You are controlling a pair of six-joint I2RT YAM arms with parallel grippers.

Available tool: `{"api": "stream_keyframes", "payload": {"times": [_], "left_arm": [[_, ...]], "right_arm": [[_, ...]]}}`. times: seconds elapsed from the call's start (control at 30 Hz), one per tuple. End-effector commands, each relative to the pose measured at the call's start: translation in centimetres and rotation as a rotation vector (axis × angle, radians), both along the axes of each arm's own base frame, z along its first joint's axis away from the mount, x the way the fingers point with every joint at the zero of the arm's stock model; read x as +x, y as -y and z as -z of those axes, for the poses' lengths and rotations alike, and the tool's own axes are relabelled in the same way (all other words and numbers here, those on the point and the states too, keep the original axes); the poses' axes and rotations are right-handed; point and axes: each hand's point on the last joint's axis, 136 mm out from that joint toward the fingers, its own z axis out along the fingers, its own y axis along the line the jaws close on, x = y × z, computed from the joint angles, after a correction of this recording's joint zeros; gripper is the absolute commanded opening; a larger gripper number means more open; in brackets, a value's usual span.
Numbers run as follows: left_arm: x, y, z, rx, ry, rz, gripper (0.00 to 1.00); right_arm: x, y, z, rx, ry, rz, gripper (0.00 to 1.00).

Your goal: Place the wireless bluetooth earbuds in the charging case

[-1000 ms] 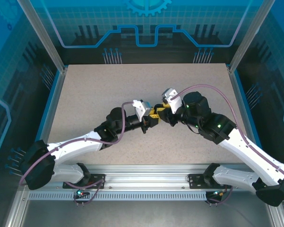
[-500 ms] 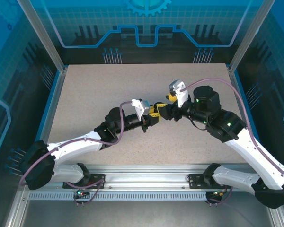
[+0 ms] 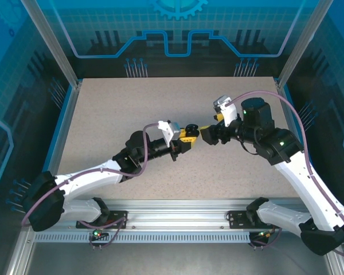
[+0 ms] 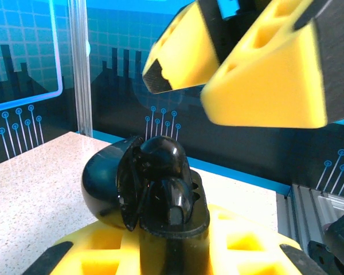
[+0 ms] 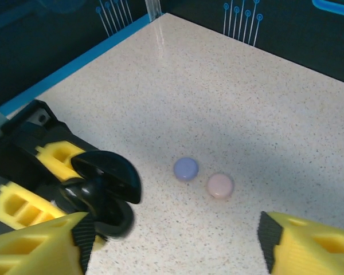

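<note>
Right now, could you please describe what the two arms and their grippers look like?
Both the left arm and right arm have white link shells with black joints and bases. A purple cable runs along each. The left gripper and right gripper have yellow fingers, hollowed with pockets and black-padded. A green light glows on the right arm.

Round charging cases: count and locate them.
3. Glossy black open case in the left gripper; lavender case and pale pink case, both closed, adjacent on the table. Others may be hidden.
</note>
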Motion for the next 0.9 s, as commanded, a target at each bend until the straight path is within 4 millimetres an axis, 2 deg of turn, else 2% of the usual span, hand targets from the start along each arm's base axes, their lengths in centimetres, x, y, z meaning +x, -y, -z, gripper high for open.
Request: {"api": "stream_keyframes", "payload": {"times": [0.0, 0.1, 0.23, 0.37, 0.47, 0.63, 0.8, 0.87], "left_arm": [[-1.7, -0.2, -1.9, -0.045, 0.078, 0.063, 0.00], [-1.9, -0.1, -2.0, -0.047, 0.083, 0.073, 0.00], [-2.0, -0.1, -2.2, -0.050, 0.087, 0.076, 0.00], [-2.1, 0.0, -2.3, -0.045, 0.100, 0.086, 0.00], [-2.2, 0.0, -2.3, -0.043, 0.103, 0.091, 0.00], [-2.2, 0.0, -2.5, -0.049, 0.107, 0.090, 0.00], [-2.2, 0.1, -2.6, -0.050, 0.115, 0.093, 0.00], [-2.2, 0.1, -2.7, -0.051, 0.119, 0.095, 0.00]], "right_arm": [[-0.9, 0.2, -2.0, 0.044, 0.020, -0.085, 0.86], [-1.3, 0.2, -2.0, 0.063, 0.019, -0.138, 0.92], [-2.1, -0.6, -1.4, 0.089, -0.005, -0.207, 0.93], [-2.7, -1.2, -2.4, 0.131, 0.027, -0.247, 0.91], [-2.2, -0.8, -2.7, 0.106, 0.024, -0.219, 0.92], [-2.1, -0.7, -1.8, 0.093, -0.014, -0.212, 0.91], [-1.5, -1.2, -1.2, 0.144, -0.059, -0.195, 0.91], [-1.4, -2.0, -1.8, 0.217, -0.086, -0.219, 0.90]]}}
